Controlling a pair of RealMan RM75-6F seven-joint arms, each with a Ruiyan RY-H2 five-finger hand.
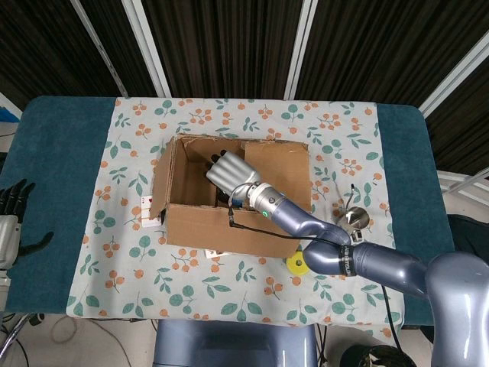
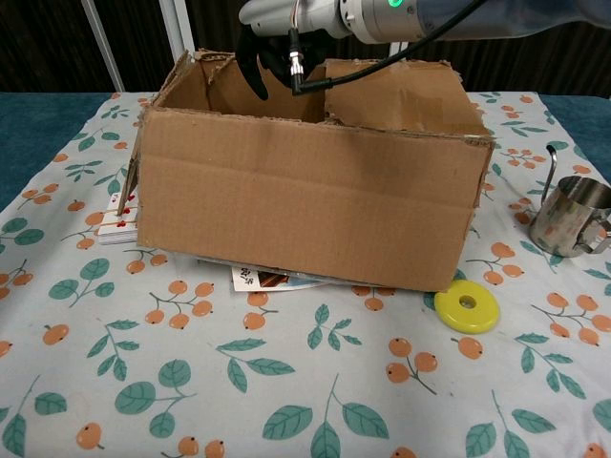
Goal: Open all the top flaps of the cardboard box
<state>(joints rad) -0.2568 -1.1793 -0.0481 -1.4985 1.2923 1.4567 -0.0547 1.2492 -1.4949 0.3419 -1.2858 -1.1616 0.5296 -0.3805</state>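
Note:
The cardboard box (image 1: 229,225) stands mid-table on the flowered cloth. Its right top flap (image 1: 279,174) still lies flat over the right half, and the left flap (image 1: 160,180) hangs outward. My right hand (image 1: 229,172) hovers over the open left half, beside the edge of the flat flap, holding nothing. In the chest view the right hand (image 2: 272,38) reaches in from above the box (image 2: 305,191), with dark fingers dipping past the rim beside the flat flap (image 2: 401,95). My left hand (image 1: 9,222) rests open at the table's far left edge.
A steel cup (image 2: 571,218) stands right of the box, and a yellow disc (image 2: 467,305) lies by its front right corner. Playing cards (image 2: 119,227) poke out from under the box's left and front sides. The right forearm (image 1: 306,222) crosses above the box's front wall.

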